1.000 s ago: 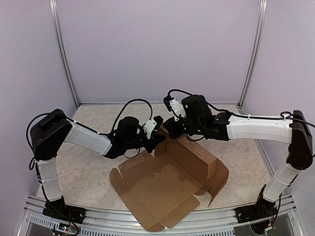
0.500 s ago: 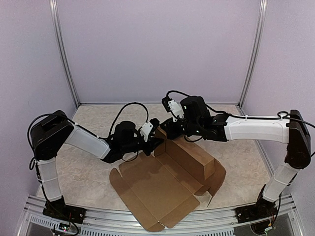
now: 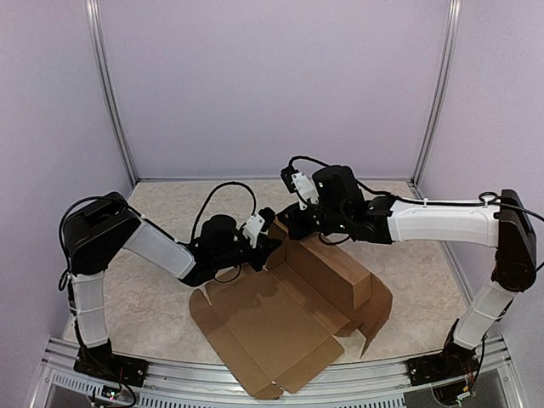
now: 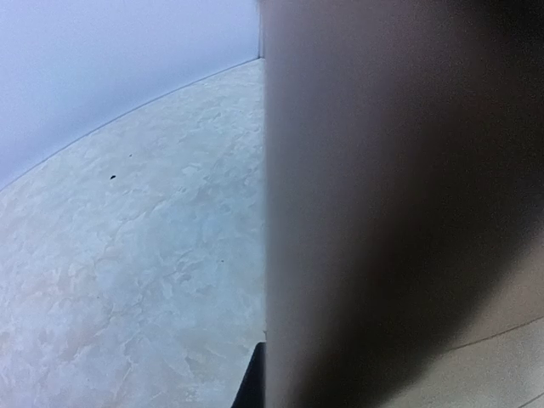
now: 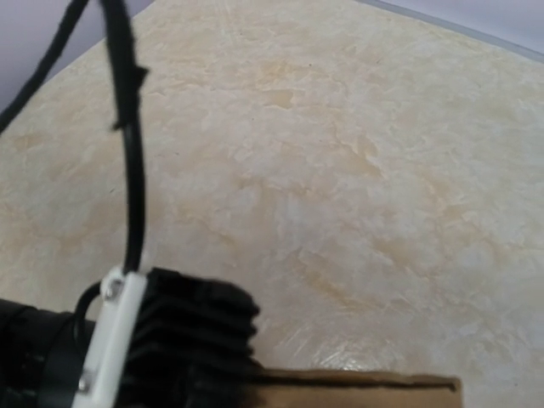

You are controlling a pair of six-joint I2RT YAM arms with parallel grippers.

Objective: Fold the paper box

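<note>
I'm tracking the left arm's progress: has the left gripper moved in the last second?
Yes. The left gripper has shifted slightly toward the arms' bases, away from the back wall, at the paper box's far edge.

standing here, the top camera sits high at 6 o'clock, above and behind the arm bases. it looks down and forward to the back wall (image 3: 272, 85) at 12, far enough off to take in the whole bench (image 3: 161, 212), both arms and all of the paper box (image 3: 272, 323). the camera on the left arm (image 3: 161, 246) is pressed right up to the paper box, which blurs out its right half, with bench and wall toward 9 and 10. the camera on the right arm (image 3: 433, 221) looks steeply down at the bench from close in, with a strip of cardboard edge at 6 and the left arm's black wrist at 7. all three share the paper box's far edge at mid-bench.
</note>
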